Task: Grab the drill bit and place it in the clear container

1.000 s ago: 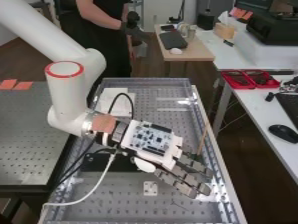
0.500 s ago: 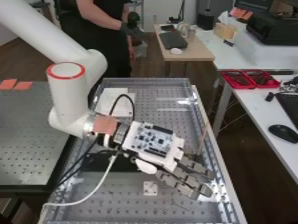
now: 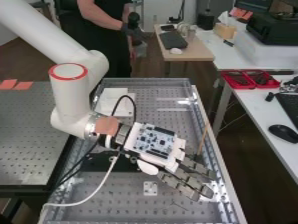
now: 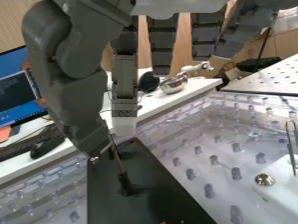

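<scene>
Thin brownish metal drill bit w/ black end (image 4: 118,159): at thumb tip of the dark grey hand (image 3: 179,185), slanting btwn thumb (image 4: 70,107) & nearest finger (image 4: 124,90), black end past the tips. Over the last sec the hand has shifted a touch twd bench's near end & slightly to high view's right; small, slow move, no big swing. Prob means carry just starting or grip being steadied; bit isn't in the clear container yet, so placing is still to do.

Hand: thumb bent in twd that finger, looks closed on the bit in a light pinch; other fingers longer & looser, apart from it. Firmness of grip: can't tell. Thin round shank could roll or pivot btwn the tips, esp. if black end catches an edge. Next, I'd say: keep bit clear of surface, get over container's opening, lower, then ease thumb off.

Further out: flat black rectangular mat (image 4: 166,197) below hand; whether black end touches it, can't tell. Small white block w/ metal stud (image 3: 151,188) just beside hand, twd bench's near end. Perforated metal bench top (image 3: 120,200) under it all.
</scene>
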Motion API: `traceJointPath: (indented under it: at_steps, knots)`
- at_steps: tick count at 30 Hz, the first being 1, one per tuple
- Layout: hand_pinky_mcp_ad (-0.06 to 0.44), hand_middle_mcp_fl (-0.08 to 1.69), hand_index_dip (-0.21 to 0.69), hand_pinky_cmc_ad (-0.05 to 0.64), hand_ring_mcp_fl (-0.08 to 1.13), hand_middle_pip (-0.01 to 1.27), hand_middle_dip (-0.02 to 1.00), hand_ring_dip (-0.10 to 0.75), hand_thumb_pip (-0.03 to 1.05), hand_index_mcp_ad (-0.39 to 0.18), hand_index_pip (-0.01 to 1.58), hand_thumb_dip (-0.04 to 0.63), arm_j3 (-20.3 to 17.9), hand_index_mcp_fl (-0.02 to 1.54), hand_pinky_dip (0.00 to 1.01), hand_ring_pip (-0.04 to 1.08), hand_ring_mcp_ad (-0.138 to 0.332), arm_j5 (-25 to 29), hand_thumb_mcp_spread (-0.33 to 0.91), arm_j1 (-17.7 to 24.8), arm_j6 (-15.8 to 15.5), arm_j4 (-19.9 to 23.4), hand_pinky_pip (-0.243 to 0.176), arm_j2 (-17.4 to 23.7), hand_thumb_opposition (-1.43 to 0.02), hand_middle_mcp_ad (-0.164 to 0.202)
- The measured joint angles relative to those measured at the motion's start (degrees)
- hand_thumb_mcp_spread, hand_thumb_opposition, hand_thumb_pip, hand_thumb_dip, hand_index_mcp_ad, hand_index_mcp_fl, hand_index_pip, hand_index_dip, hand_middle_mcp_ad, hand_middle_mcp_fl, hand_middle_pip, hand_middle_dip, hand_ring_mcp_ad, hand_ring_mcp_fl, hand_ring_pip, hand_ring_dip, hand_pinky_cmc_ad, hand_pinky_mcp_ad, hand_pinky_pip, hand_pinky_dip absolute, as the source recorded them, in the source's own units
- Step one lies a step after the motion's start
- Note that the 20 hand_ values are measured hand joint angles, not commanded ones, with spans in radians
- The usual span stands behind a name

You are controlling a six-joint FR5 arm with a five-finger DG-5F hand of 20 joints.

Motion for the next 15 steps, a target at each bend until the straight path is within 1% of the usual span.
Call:
traceJointPath:
  at_steps: [4,7,9,10,15]
  knots:
    - [0.154,0.12,0.208,0.199,0.02,0.15,0.16,-0.044,0.52,-0.089,1.21,0.283,0.16,0.46,0.17,0.09,0.227,-0.14,0.49,-0.01,-0.17,-0.01,-0.113,-0.09,-0.88,0.075]
    - [0.154,0.12,0.208,0.197,0.02,0.15,0.16,-0.044,0.53,-0.110,1.24,0.283,0.29,0.52,0.17,0.08,0.227,-0.04,0.53,-0.03,-0.18,-0.17,-0.113,-0.12,-0.90,0.075]
    - [0.154,0.12,0.208,0.201,0.02,0.15,0.16,-0.044,0.53,-0.120,1.26,0.283,0.35,0.53,0.17,0.08,0.229,0.02,0.52,-0.06,-0.26,-0.25,-0.113,-0.12,-0.89,0.077]
    - [0.152,0.12,0.208,0.202,0.02,0.15,0.16,-0.044,0.53,-0.122,1.26,0.283,0.34,0.53,0.17,0.09,0.222,0.01,0.53,-0.06,-0.29,-0.25,-0.113,-0.12,-0.90,0.077]
    - [0.152,0.12,0.208,0.201,0.03,0.15,0.15,-0.044,0.53,-0.122,1.25,0.283,0.23,0.50,0.17,0.08,0.229,-0.24,0.53,-0.14,-0.42,-0.37,-0.113,0.06,-0.92,0.077]
